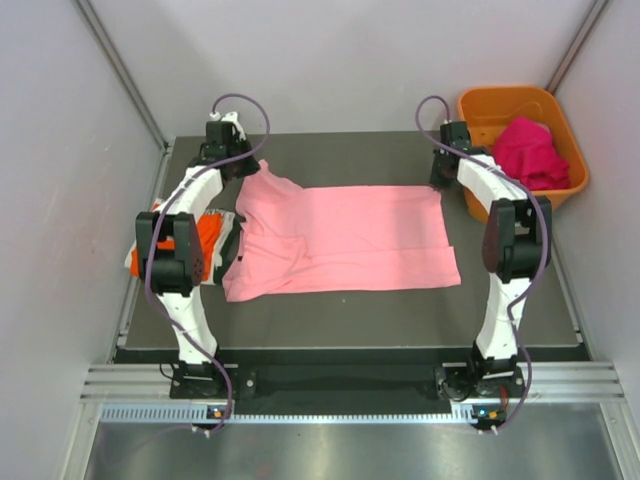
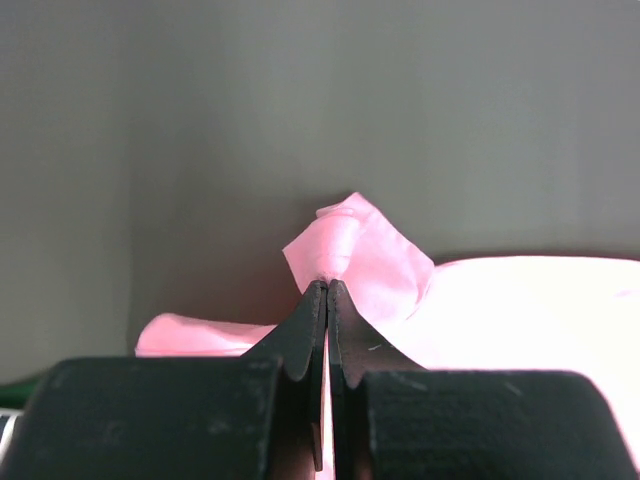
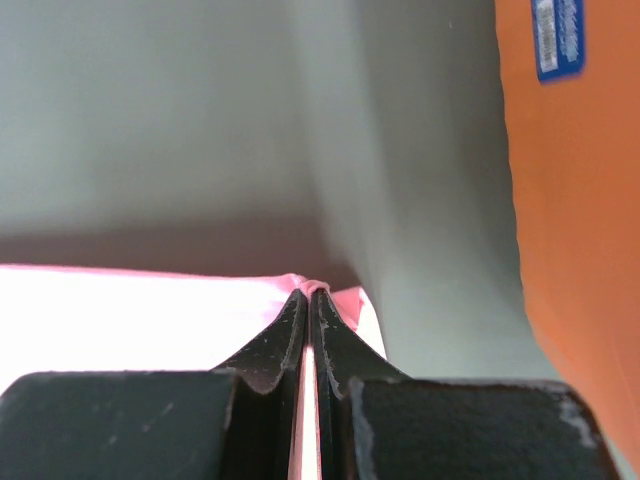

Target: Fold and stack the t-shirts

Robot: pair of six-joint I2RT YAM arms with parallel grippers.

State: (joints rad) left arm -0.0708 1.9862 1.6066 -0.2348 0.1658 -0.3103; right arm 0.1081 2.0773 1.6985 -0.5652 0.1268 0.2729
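Table (image 1: 350, 322), t-shirt (image 1: 350, 238) in left tool (image 2: 327, 286), right tool (image 3: 307, 293)

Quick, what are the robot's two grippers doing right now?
The left gripper: closed, pinching the pink t-shirt.
The right gripper: closed, pinching that shirt's other far corner.

Bare table strip (image 1: 350, 318) in front, orange basket (image 1: 488, 118) beside right tool (image 3: 310, 292), shirt stack (image 1: 208, 232) at left edge

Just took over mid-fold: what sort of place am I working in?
Probably a lab test cell, not a home: grey partition walls box in a dark table where the pink t-shirt lies, an aluminium rail runs along its near edge, and an orange basket holds a magenta shirt.
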